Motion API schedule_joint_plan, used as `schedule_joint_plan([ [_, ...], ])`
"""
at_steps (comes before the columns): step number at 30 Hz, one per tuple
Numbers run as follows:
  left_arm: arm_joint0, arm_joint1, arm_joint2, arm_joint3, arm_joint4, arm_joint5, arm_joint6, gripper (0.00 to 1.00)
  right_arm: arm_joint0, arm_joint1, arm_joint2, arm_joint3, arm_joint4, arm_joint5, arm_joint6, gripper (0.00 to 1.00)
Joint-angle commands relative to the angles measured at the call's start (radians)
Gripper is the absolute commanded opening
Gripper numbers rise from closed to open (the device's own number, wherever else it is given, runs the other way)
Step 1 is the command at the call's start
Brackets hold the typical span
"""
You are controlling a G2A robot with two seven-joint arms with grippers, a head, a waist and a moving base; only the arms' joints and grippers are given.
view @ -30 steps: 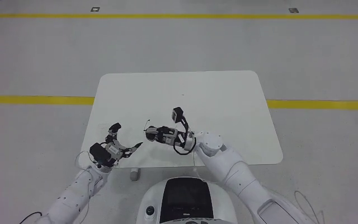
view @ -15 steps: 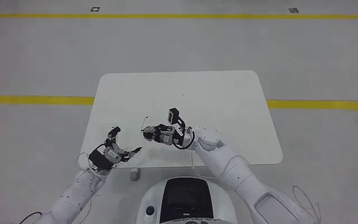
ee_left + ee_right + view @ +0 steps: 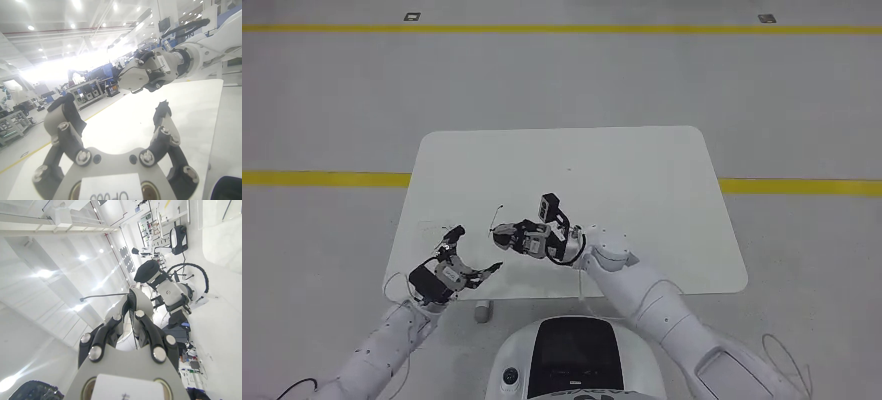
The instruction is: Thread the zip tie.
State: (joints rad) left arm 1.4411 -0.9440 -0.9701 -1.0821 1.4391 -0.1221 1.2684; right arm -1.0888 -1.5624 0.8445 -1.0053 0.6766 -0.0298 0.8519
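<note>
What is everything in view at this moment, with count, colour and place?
zip tie: one, black, clamped in the right gripper, sticking out above the table.
table: one, white, in front of the robot.
floor lines: two, yellow, one far off, one passing under the table.
floor markers: two, dark, by the far line.
right gripper: one, grey and black, shut, over the table's near part.
left gripper: one, grey and black, open, facing the right gripper.

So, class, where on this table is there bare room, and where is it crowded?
Bare: the table from its far edge to the grippers, and between the right arm and the right edge. Crowded: the near left part, where the open left gripper faces the right gripper holding the zip tie.
</note>
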Motion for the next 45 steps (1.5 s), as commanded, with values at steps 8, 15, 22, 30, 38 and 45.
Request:
schedule_joint_plan([
  [8,0.012,-0.006,-0.007,-0.023,-0.037,0.003,-0.028,0.64,-0.026,0.004,0.004,-0.036,0.003,0.032,-0.031,0.0],
  [15,0.013,-0.009,-0.011,-0.022,-0.035,-0.004,-0.031,0.33,-0.037,0.007,0.006,-0.043,0.005,0.043,-0.022,0.0],
  [22,0.012,-0.013,-0.006,-0.023,-0.018,-0.008,-0.043,0.26,-0.04,0.009,0.006,-0.038,-0.001,0.047,-0.021,0.0],
  [30,0.013,-0.016,-0.006,-0.027,-0.006,-0.005,-0.048,0.24,-0.04,0.01,0.007,-0.037,0.0,0.046,-0.012,0.0],
  [38,0.016,-0.018,-0.01,-0.031,0.001,-0.005,-0.049,0.16,-0.041,0.011,0.008,-0.032,-0.004,0.04,-0.016,0.0],
  [45,0.018,-0.019,-0.013,-0.034,0.008,-0.01,-0.055,0.13,-0.038,0.011,0.004,-0.032,-0.012,0.044,-0.023,0.0],
])
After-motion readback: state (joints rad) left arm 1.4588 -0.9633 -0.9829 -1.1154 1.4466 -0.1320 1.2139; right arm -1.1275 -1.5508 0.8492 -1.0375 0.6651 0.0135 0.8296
